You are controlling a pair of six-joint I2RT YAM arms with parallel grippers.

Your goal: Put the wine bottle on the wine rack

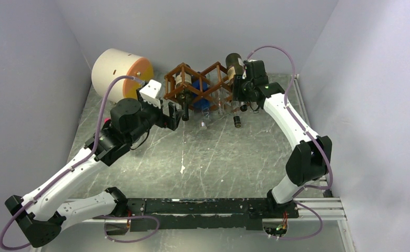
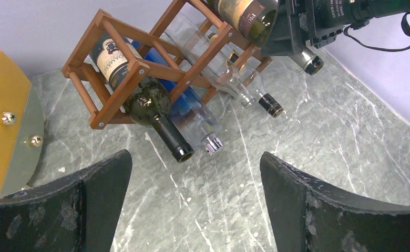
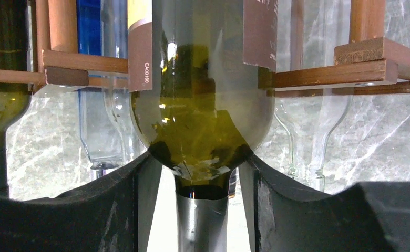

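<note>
The wine rack (image 1: 183, 68) is a reddish-brown lattice at the back of the table, also in the left wrist view (image 2: 140, 65) and the right wrist view (image 3: 360, 71). The wine bottle (image 3: 203, 105), olive-green with a brown label, lies in the rack's upper right notch (image 1: 234, 64), base up and back. My right gripper (image 3: 200, 157) straddles its silver-foiled neck. The jaws stand apart, with a gap on each side of the neck and the tips at the shoulder. My left gripper (image 2: 194, 155) is open and empty just in front of the rack's left end (image 1: 175, 114).
The rack holds a dark green bottle (image 2: 150, 100), a blue one (image 2: 192, 110) and a clear one (image 2: 229, 79), necks pointing forward and down. A cream-and-orange cylinder (image 1: 121, 73) stands left of the rack. Grey walls close the back and sides.
</note>
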